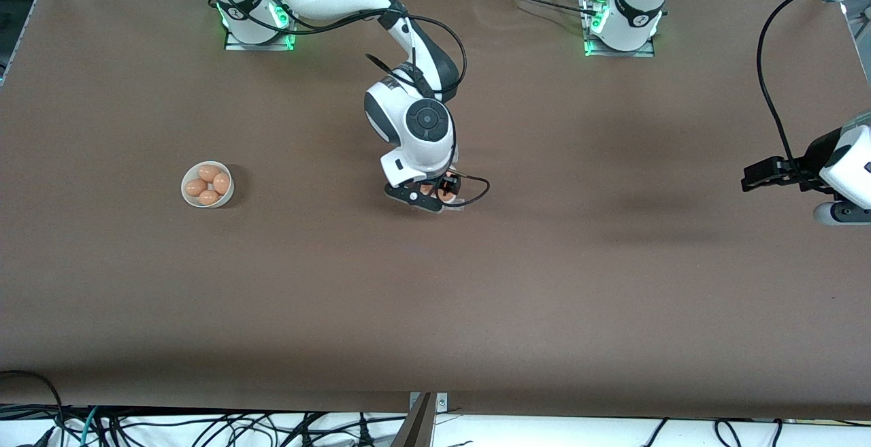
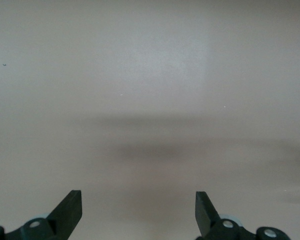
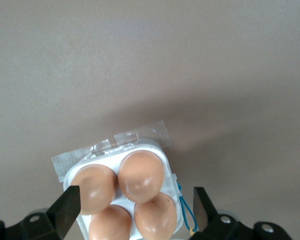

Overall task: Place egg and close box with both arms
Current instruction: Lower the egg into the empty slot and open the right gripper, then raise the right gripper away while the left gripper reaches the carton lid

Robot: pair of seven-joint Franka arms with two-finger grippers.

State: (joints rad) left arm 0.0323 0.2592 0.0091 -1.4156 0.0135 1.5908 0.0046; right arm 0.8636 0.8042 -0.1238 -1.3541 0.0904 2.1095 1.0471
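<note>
The box (image 3: 157,148) is a small white four-cell tray and holds several brown eggs (image 3: 141,175), one in each cell. Clear plastic (image 3: 110,147) lies flat along one edge of it. My right gripper (image 3: 135,206) is open just above the box, with one finger on each side and no egg in it. In the front view the right gripper (image 1: 435,195) hides most of the box (image 1: 454,203) at the table's middle. My left gripper (image 1: 755,179) is open and empty over bare table at the left arm's end, where the left arm waits. It also shows in the left wrist view (image 2: 138,206).
A round white bowl (image 1: 188,196) with several brown eggs stands toward the right arm's end of the table. A thin blue cord loop (image 3: 186,210) hangs at the box's side. A black cable (image 1: 769,86) trails above the left arm.
</note>
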